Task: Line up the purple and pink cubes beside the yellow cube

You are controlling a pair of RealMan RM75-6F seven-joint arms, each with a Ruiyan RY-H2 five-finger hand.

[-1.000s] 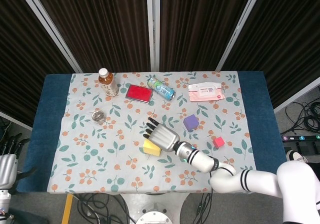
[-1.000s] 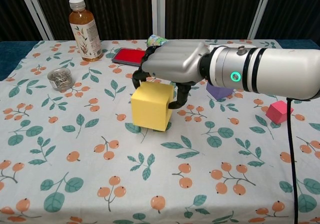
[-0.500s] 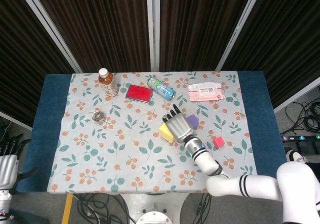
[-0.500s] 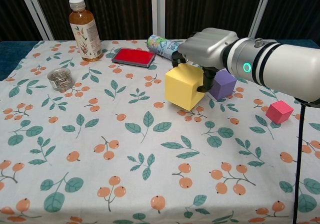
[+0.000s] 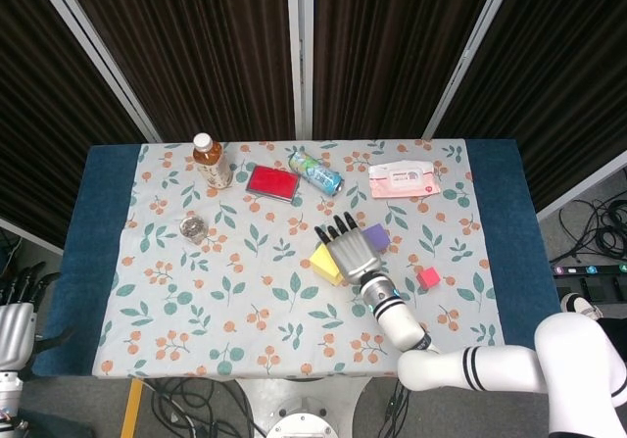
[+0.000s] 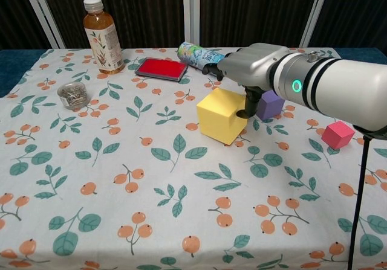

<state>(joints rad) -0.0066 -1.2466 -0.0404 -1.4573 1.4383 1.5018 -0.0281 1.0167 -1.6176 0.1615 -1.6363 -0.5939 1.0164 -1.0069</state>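
Near the middle of the leaf-and-berry printed tablecloth (image 6: 91,161), a yellow foam cube (image 6: 222,115) sits under the robot's white right hand (image 6: 251,70), fingers opened and lifted off it. A purple cube (image 6: 270,103) stands just behind it; a small pink cube (image 6: 337,135) lies well apart, rightward. The left hand (image 5: 12,306) hangs off-table, fingers apart.

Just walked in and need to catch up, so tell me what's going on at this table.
The right hand is letting go of the yellow cube near the middle of the table, with its fingers opened and lifted off the cube. The purple cube sits just behind it, partly hidden by the hand. The pink cube lies apart, further right. The left hand hangs off the table's left edge, holding nothing.
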